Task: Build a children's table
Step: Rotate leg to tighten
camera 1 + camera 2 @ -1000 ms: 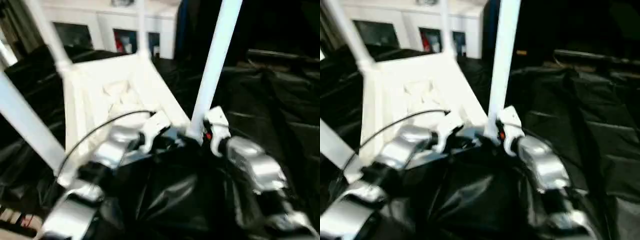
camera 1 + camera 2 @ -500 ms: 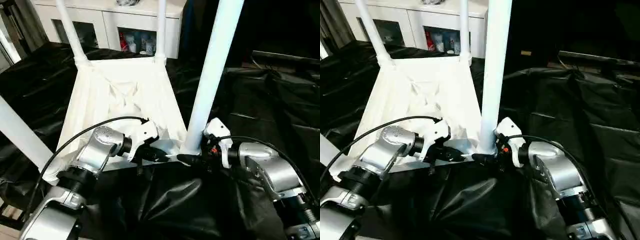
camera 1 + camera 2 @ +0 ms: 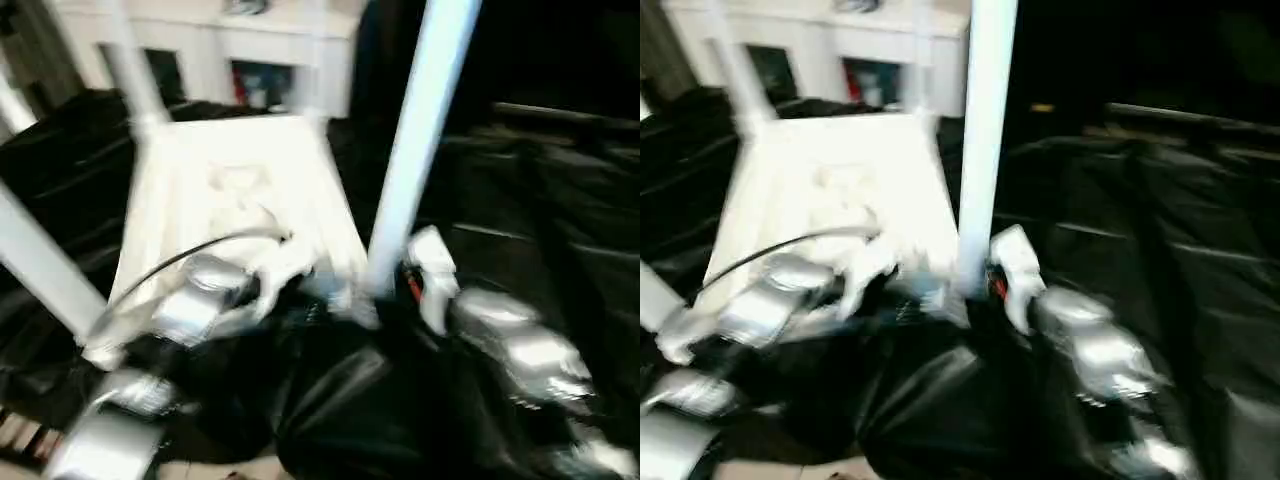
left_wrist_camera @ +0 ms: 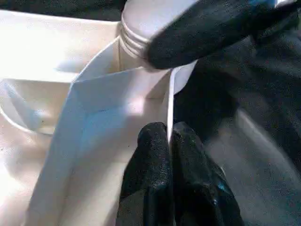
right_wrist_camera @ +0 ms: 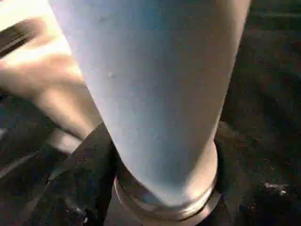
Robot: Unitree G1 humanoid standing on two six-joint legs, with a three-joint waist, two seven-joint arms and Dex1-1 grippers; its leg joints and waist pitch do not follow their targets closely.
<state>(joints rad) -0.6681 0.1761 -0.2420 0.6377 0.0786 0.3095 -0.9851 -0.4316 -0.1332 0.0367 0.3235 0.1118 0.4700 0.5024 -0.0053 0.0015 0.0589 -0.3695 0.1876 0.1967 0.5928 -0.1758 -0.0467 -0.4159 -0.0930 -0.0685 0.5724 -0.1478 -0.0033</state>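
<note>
Work surface: covered by a crumpled black plastic sheet [image 3: 540,200]. Laid directly on it: one white plastic table top [image 3: 235,190], turned underside up, with white legs [image 3: 418,140] set upright in its corner sockets. The sheet is bunched into folds at the near edge.

The white table top [image 3: 235,190] lies underside-up (ribs showing), its near-corner leg [image 3: 415,140] standing upright.

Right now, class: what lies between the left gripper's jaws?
The thin side wall of the table top, in the left wrist view: the left gripper pinches it just below the corner socket.
</note>
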